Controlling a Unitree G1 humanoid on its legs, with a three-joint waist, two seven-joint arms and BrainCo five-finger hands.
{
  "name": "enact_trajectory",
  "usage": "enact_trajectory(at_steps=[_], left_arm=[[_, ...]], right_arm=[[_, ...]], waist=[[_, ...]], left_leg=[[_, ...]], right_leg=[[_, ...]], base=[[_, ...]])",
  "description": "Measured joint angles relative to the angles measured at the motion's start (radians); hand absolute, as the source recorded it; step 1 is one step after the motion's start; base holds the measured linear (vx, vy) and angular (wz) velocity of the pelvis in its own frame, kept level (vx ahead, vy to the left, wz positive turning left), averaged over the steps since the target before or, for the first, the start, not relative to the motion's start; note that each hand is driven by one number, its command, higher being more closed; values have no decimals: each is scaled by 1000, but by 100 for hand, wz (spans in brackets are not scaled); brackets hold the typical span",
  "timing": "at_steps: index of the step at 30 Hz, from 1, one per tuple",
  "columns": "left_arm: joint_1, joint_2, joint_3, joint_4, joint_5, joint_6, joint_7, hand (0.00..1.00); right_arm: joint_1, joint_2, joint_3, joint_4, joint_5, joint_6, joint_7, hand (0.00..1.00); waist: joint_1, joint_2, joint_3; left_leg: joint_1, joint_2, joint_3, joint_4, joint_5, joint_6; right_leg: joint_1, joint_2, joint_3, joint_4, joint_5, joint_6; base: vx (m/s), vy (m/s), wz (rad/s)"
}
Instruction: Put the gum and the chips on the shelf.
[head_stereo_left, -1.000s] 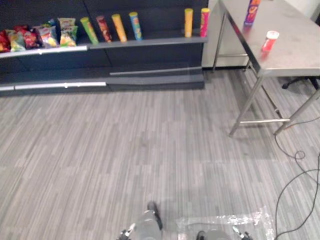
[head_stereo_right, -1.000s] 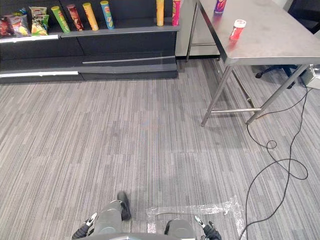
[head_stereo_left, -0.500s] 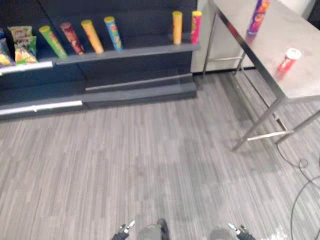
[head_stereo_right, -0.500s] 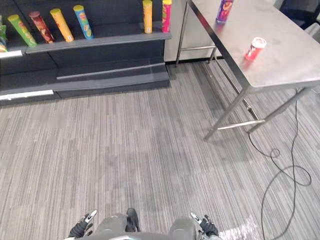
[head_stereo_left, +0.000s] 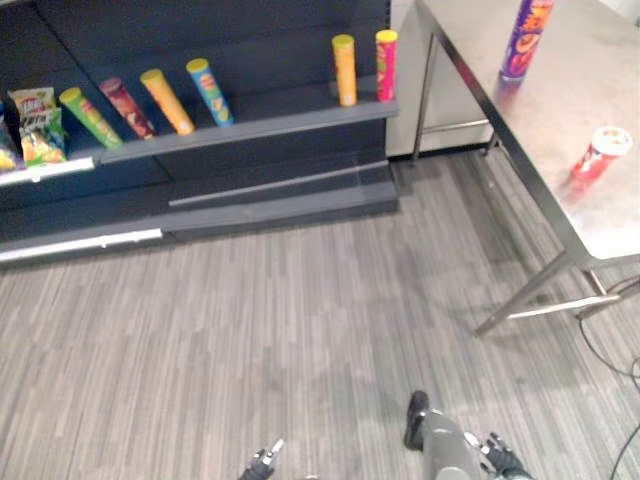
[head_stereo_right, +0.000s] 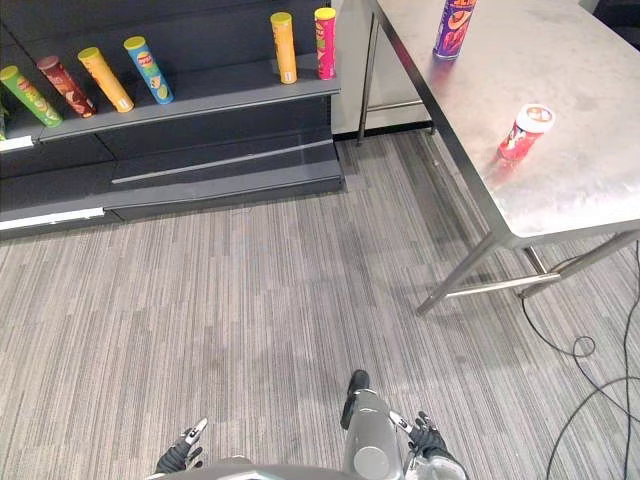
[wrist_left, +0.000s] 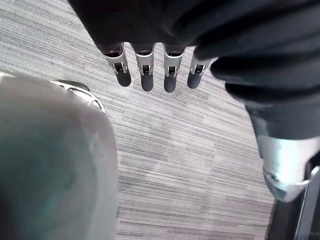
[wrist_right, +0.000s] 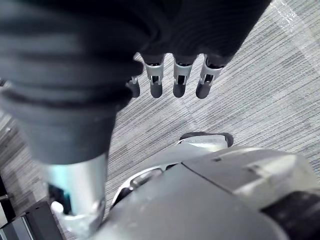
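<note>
Gum tub (head_stereo_right: 523, 135): upright on worktop (head_stereo_right: 600, 170), lid uppermost.
Chips can (head_stereo_right: 455, 28): upright, farther back on the same worktop.
Left robot hand (wrist_left: 146, 70), right robot hand (wrist_right: 179, 76): fingers straight, empty, low over floor (head_stereo_right: 250, 290), well apart from both.

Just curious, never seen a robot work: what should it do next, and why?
Probably step toward the table: the gum and chips stand there, while the left hand and right hand hang open and empty over the floor.
</note>
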Motion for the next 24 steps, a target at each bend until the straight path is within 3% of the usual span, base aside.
enact_trajectory(at_steps=[4, 6, 7, 9, 10, 11, 12, 13, 15, 18, 19, 21, 23, 24], left_arm=[[-4, -7, 35, -1, 0, 0, -4, 0], [-8, -6, 39, -10, -1, 1, -4, 0], [-9, -6, 39, -12, -2, 1, -4, 0], [-7, -1, 77, -24, -8, 2, -6, 0], [-6, 1, 78, -37, -11, 1, -7, 0], [-7, 0, 79, -57, -13, -1, -9, 0], [-10, -5, 76, -76, -21, -2, -11, 0], [-12, -10, 75, -81, -22, -7, -11, 0], [-20, -6, 74, -91, -23, -21, -21, 0], [-20, -11, 74, -91, -22, -23, -19, 0], [-18, -13, 76, -86, -23, -24, -17, 0], [-16, 4, 75, -66, -22, -32, -16, 0], [-23, 36, 66, -46, -22, -31, -19, 0], [-24, 42, 64, -35, -22, -30, -19, 0]], right_arm=[[0, -1, -18, 2, -3, 1, 1, 0], [6, -2, -22, 13, -20, 2, 2, 0], [12, -1, -22, 13, -20, 3, 2, 0], [34, 15, -17, 2, -19, 4, 1, 0], [36, 17, -18, -4, -19, 4, 0, 0], [36, 20, -17, -14, -18, 4, -5, 0], [35, 21, -17, -25, -18, 4, -8, 0], [36, 22, -17, -33, -17, 4, -11, 0], [34, 29, -18, -51, -17, 4, -14, 0], [36, 33, -16, -62, -18, 2, -20, 0], [37, 30, -13, -63, -18, 1, -25, 0], [27, 52, -22, -38, -18, 2, -27, 0], [12, 79, -63, 3, -18, 3, -21, 0], [9, 79, -74, 23, -18, 5, -20, 0]], waist=[[1, 2, -13], [0, 4, -16], [1, 6, -16], [4, -14, -8], [6, -14, -8], [9, -13, -8], [13, -15, -8], [17, -15, -7], [41, -16, -8], [51, -16, -18], [57, -14, -27], [51, -48, -67], [36, -100, -99], [30, -109, -112]], left_leg=[[-41, 18, -57, 108, 34, -36], [-146, 51, -112, 343, 79, -96], [-178, 65, -122, 411, 105, -109], [-278, 116, -127, 671, 258, -83], [-311, 130, -122, 741, 202, -63], [-382, 144, -97, 840, 99, -41], [-438, 146, -53, 847, 31, -12], [-460, 147, -30, 824, 12, -3], [-507, 133, 30, 589, -7, 24], [-491, 97, 23, 240, 44, 49], [-486, 85, 2, 189, 119, 27], [-491, 37, 24, 220, 82, 41], [-506, -24, 34, 274, 3, 57], [-500, -46, 37, 277, -20, 58]], right_leg=[[21, -4, -15, 34, -63, 0], [70, -2, -33, 14, -76, -2], [90, 0, -39, 8, -79, -7], [179, -6, -54, -12, -101, -17], [197, -9, -53, -17, -108, -19], [231, -12, -53, -36, -114, -18], [264, -19, -55, -57, -112, -9], [278, -21, -54, -67, -112, -7], [326, -31, -44, -91, -117, 22], [341, -55, -7, -75, -156, 77], [342, -66, 32, -64, -173, 106], [356, -78, 102, -128, -172, 116], [372, -99, 188, -176, -123, 122], [374, -111, 212, -184, -95, 130]], base=[[206, -133, 15], [230, -86, 17], [251, -49, 14], [296, 8, 9], [348, 40, 4], [261, 68, -1], [306, 94, -2], [226, 150, -11], [227, 228, -23], [215, 328, -32], [367, 463, -53], [409, 389, -32], [351, 254, 5], [276, 238, -1]])
